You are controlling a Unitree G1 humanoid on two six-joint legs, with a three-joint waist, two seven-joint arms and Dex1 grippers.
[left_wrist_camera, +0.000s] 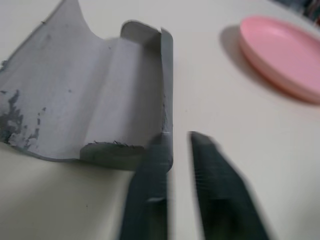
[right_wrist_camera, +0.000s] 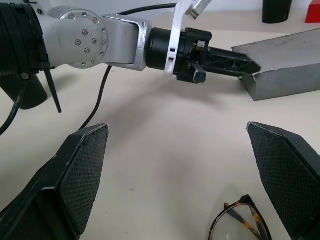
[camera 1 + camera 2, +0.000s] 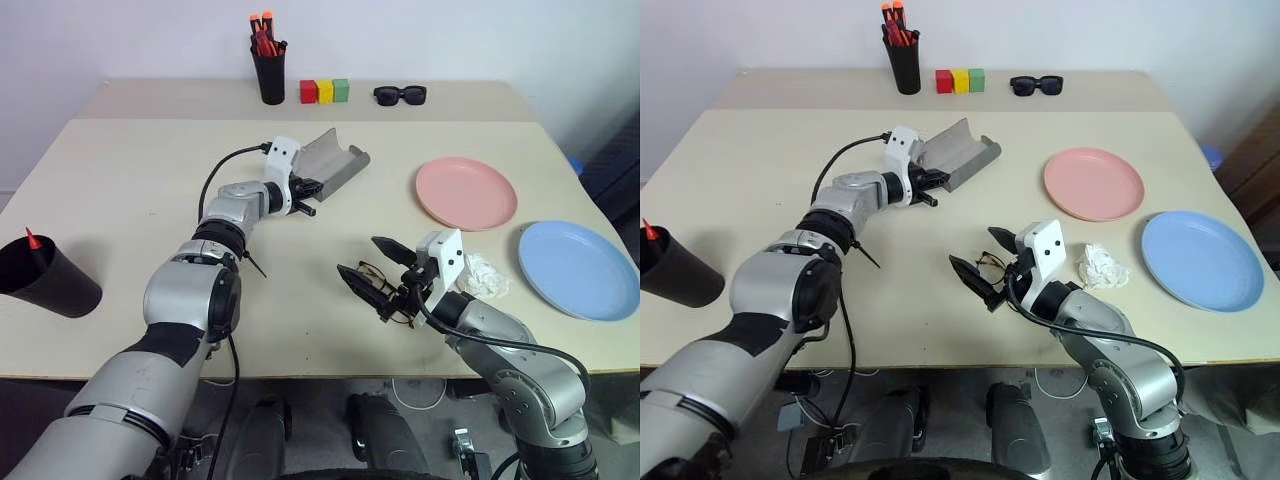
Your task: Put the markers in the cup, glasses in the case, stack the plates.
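Observation:
The grey case lies open at the table's middle back. My left gripper sits at its near corner, fingers a narrow gap apart with bare table between them, one finger against the case's rim. The thin dark-framed glasses lie on the table just under and in front of my right gripper, which is wide open and holds nothing. The black cup stands at the far left with a red-tipped marker sticking out of it. The pink plate and the blue plate lie apart on the right.
At the back stand a black pen holder with red-orange markers, three coloured blocks and black sunglasses. A crumpled white tissue lies between my right gripper and the blue plate.

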